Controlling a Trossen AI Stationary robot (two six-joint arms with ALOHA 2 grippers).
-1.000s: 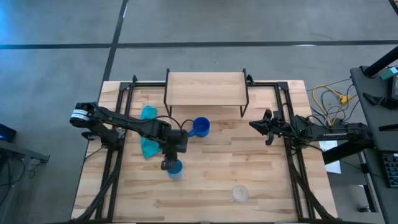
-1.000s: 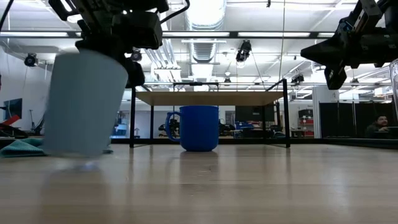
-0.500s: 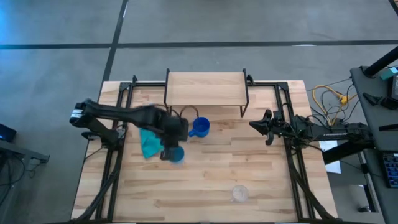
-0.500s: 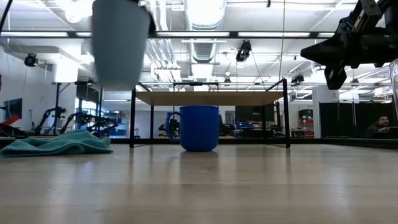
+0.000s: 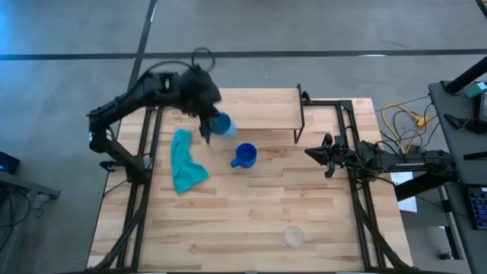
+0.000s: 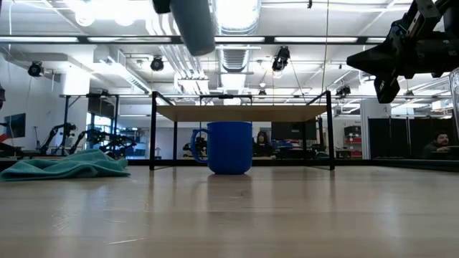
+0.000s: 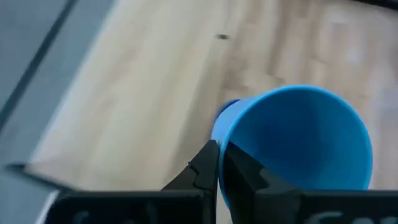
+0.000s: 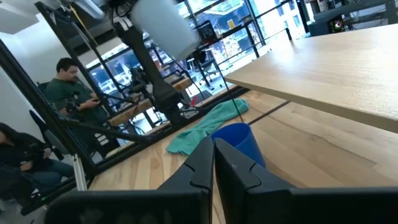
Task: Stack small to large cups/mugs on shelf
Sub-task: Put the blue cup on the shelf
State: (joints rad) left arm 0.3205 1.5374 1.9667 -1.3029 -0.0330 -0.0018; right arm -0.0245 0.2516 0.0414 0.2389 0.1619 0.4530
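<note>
Light-blue cup held aloft over the shelf; three vessels, one cloth, one shelf are counted.

From the high view, the left gripper (image 5: 207, 122) is seen clenched on the light-blue cup (image 5: 223, 125), held tilted above the shelf (image 5: 262, 108); the royal-blue mug (image 5: 245, 155) is stood on the table (image 5: 259, 221) just in front of the shelf, the clear cup (image 5: 293, 237) is set well apart near the table's front edge, and the teal cloth (image 5: 184, 161) is laid to the mug's left. The right gripper (image 5: 310, 153) is parked at the right side, fingers pressed together. In the low view, the lifted cup (image 6: 193, 25) is shown above shelf height. In the left wrist view, the cup's interior (image 7: 298, 140) is shown empty.
</note>
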